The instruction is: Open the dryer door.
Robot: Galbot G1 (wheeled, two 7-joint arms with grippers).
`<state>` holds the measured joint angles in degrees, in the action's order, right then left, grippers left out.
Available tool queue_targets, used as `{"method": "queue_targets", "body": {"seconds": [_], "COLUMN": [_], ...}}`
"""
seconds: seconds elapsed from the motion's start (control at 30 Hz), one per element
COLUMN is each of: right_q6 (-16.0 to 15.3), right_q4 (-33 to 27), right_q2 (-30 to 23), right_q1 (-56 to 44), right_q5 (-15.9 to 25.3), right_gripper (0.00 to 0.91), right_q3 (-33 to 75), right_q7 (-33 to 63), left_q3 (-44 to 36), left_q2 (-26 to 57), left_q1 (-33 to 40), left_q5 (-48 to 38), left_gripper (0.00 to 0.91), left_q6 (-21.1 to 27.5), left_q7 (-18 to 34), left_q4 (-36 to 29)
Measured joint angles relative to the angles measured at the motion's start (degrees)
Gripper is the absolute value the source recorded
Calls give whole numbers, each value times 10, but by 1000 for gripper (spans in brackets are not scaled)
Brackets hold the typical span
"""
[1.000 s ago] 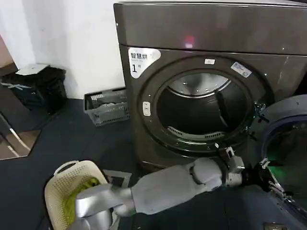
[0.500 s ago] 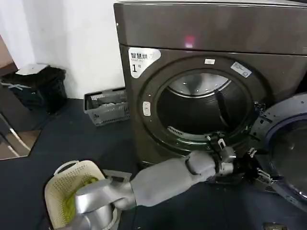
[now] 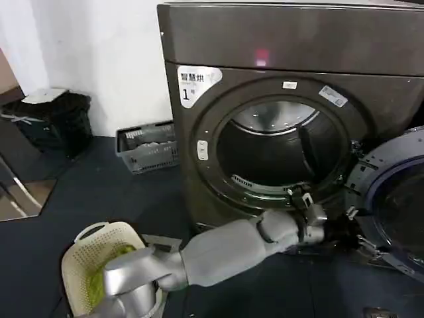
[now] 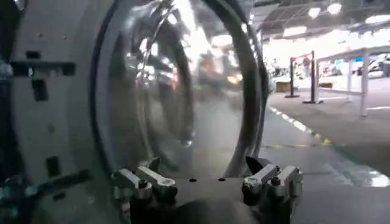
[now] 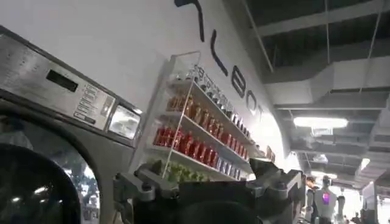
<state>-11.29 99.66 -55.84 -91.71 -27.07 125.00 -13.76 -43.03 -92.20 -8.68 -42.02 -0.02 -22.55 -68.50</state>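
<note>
A grey crate [image 3: 148, 146] sits on the floor against the wall to the left of the dryer [image 3: 291, 112], and a cream laundry basket [image 3: 99, 262] with green cloth stands near the robot's body; neither blocks the round drum opening [image 3: 281, 156], which gapes clear. The dryer door [image 3: 394, 199] is swung wide to the right of the opening, hinged at that side, its pale inner face turned toward the robot. The left gripper [image 3: 354, 228] reaches across to the door's lower edge, fingers [image 4: 149, 181] apart, empty. The right gripper [image 5: 207, 189] hangs beside another machine, fingers apart.
</note>
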Motion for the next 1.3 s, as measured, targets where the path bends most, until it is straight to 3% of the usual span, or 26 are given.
{"method": "queue_targets", "body": {"seconds": [0.43,0.93,1.3], "right_q6": [7,10,18], "right_q4": [1,-3,-1], "right_q2": [-3,5,9], "right_q1": [6,6,-2], "right_q5": [-14,-13,0], "right_gripper": [907,907,907], "right_q3": [1,1,19], "right_q7": [-16,-22,-25], "left_q3": [-14,-9,-19], "left_q2": [2,152,280], "left_q1": [-7,-23,-25], "left_q5": [-56,-26,32], "left_gripper": [907,907,907], "left_q6": [-39,-86,-121], "left_q7": [2,45,43], "left_q4": [-94,-209,-279]}}
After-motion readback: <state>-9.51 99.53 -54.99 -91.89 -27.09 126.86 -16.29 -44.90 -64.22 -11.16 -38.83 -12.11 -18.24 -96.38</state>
